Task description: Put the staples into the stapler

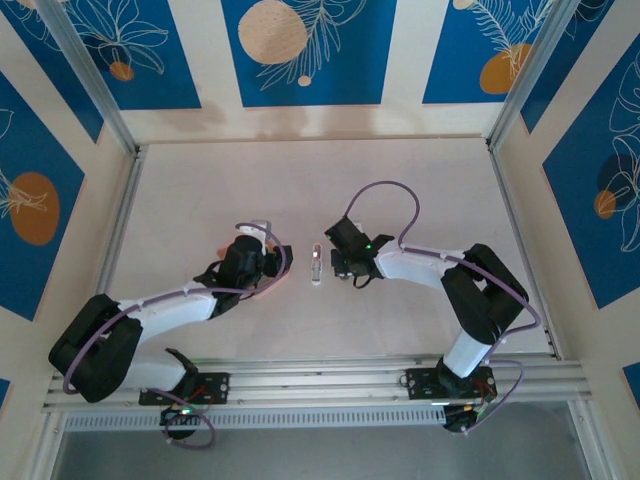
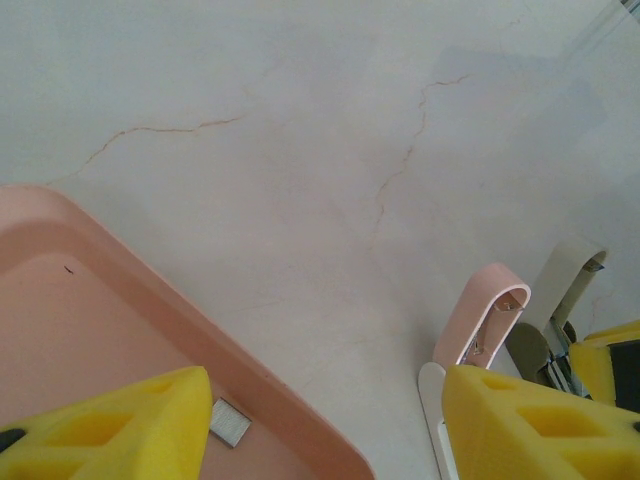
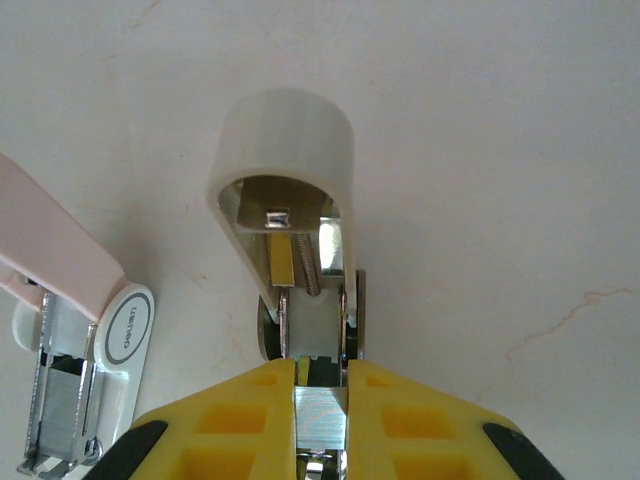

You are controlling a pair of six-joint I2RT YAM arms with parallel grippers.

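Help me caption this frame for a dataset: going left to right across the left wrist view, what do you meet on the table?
pink tray → staples lying in the tray near its right rim → pink stapler, lid raised → white stapler

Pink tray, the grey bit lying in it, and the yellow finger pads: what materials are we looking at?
Pink tray: likely moulded plastic, matte, with a rounded rim.
Grey piece: metal, probably steel staples, with a dull sheen.
Yellow fingers: matte, with recessed pockets. Printed plastic or foam, can't tell.
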